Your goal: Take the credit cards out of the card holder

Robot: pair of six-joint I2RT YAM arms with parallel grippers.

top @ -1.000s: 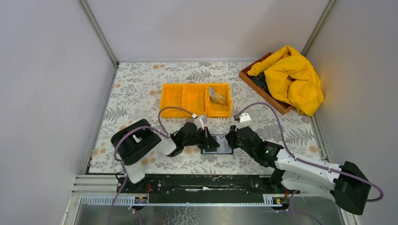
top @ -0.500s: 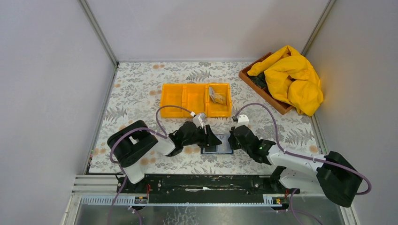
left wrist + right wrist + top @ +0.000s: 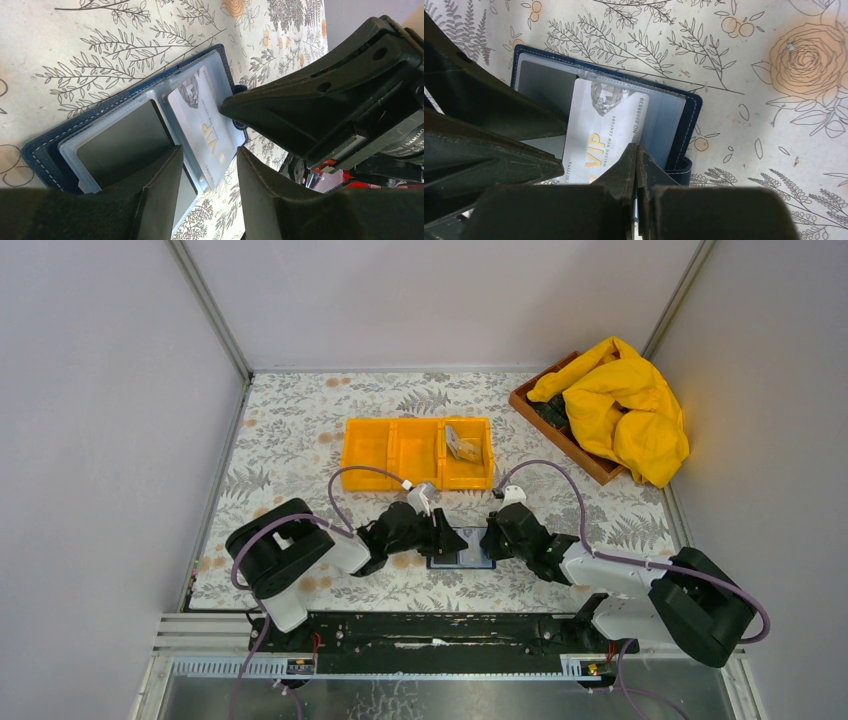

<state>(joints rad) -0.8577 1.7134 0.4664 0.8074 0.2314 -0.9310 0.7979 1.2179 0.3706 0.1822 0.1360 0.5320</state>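
Right gripper is closed tight, tips set at the edge of the silver VIP card. Left gripper is held part-open over the dark card. Both cards are sleeved in the open wallet, laid flat on the table.

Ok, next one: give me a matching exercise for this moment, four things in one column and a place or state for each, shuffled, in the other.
Things
1. VIP card
2. yellow cloth
3. orange tray
4. right gripper

Place or state
A. heaped on the wooden box
B. fingers shut together
C. sticking partway out of the card holder's clear sleeve
D. three compartments, something in the rightmost only

Pairs: 1-C, 2-A, 3-D, 4-B
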